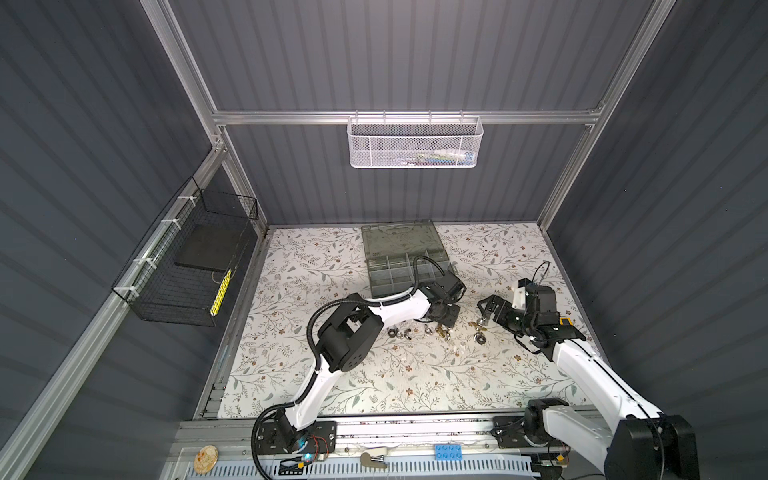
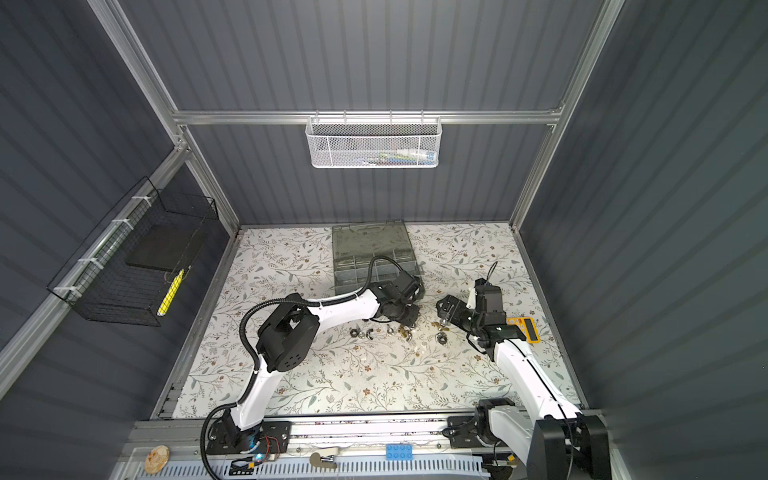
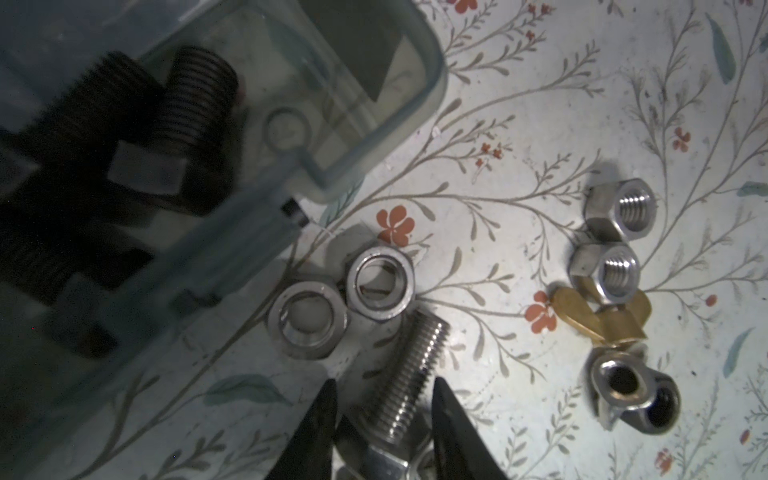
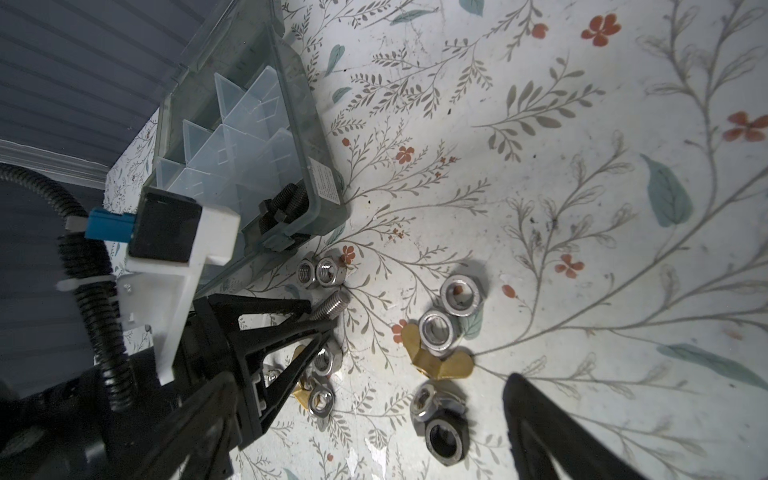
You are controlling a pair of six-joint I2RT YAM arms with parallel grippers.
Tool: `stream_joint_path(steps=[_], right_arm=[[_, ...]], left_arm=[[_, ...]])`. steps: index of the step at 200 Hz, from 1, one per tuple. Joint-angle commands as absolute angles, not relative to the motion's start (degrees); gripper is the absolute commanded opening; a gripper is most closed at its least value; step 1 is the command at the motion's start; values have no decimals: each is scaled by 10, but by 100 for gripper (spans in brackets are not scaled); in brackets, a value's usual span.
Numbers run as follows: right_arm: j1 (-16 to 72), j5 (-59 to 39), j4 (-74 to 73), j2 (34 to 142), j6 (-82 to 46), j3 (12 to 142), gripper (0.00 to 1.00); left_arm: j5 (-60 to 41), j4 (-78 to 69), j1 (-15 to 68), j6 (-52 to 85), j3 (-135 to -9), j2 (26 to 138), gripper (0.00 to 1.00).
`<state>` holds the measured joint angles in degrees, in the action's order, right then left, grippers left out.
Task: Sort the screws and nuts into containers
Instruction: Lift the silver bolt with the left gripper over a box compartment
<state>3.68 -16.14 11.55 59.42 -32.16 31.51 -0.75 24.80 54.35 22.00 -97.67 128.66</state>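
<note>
Screws and nuts (image 1: pixel 441 331) lie, in both top views, in a loose row on the table (image 1: pixel 374 386) just off the organiser case's (image 1: pixel 395 270) near edge, from left of the left gripper (image 1: pixel 446 316) to the wide-spread right gripper (image 1: pixel 487 311), with broad bare surface toward the arm bases. In the left wrist view the fingers (image 3: pixel 318 428) closely flank a silver bolt (image 3: pixel 405 374), clamped or not I cannot tell, beside the case's corner compartment (image 3: pixel 434 79) holding black bolts (image 3: pixel 187 108). In the right wrist view bare table opens beyond a brass wing nut (image 4: pixel 440 363).
</note>
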Motion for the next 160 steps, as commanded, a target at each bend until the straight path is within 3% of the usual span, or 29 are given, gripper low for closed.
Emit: stream_joint_path(steps=[1, 94, 160], right_arm=[[34, -165, 112, 592, -326, 310, 99], [34, -166, 108, 593, -333, 310, 99], [34, -169, 107, 592, -338, 311, 99]], left_arm=[[4, 268, 546, 210, -989, 1305, 34], [7, 273, 546, 213, -966, 1284, 23], [4, 275, 546, 219, -966, 1265, 22]])
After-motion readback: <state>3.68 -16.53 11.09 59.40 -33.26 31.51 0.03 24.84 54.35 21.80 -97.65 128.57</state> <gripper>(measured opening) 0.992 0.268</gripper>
